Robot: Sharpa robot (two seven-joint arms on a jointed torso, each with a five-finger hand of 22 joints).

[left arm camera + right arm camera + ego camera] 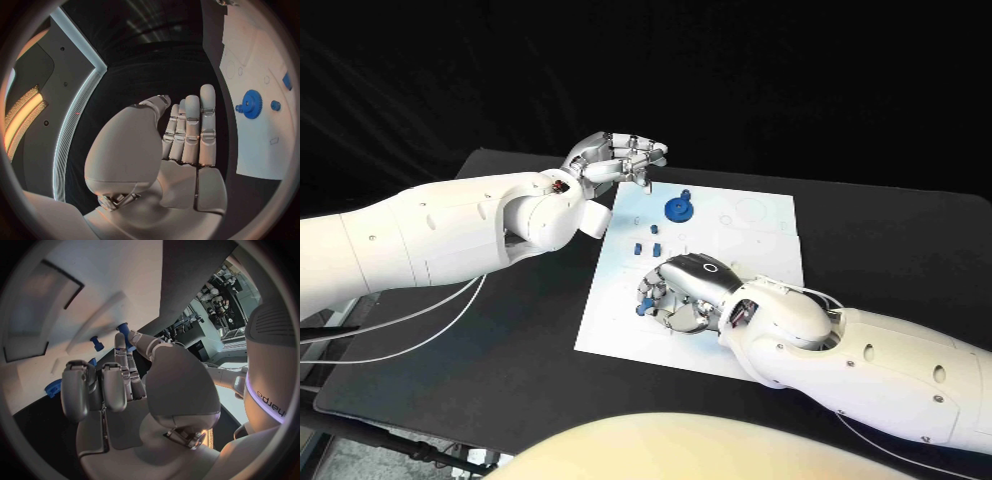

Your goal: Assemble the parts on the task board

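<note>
Head view: right hand [687, 292] low over near half of task board [617, 320], fingers curled around small blue parts [646, 292]; grip uncertain. Beyond, blue gear [678, 208] on board. Left hand [617, 158] hovers past board's far-left corner, fingers loosely apart, holding nothing.

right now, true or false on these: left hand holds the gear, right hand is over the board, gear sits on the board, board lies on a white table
1. The left hand holds the gear. False: it is empty, fingers straight, off the board's edge.
2. The right hand is over the board. True.
3. The gear sits on the board. True.
4. The board lies on a white table. False: the table is black.
</note>
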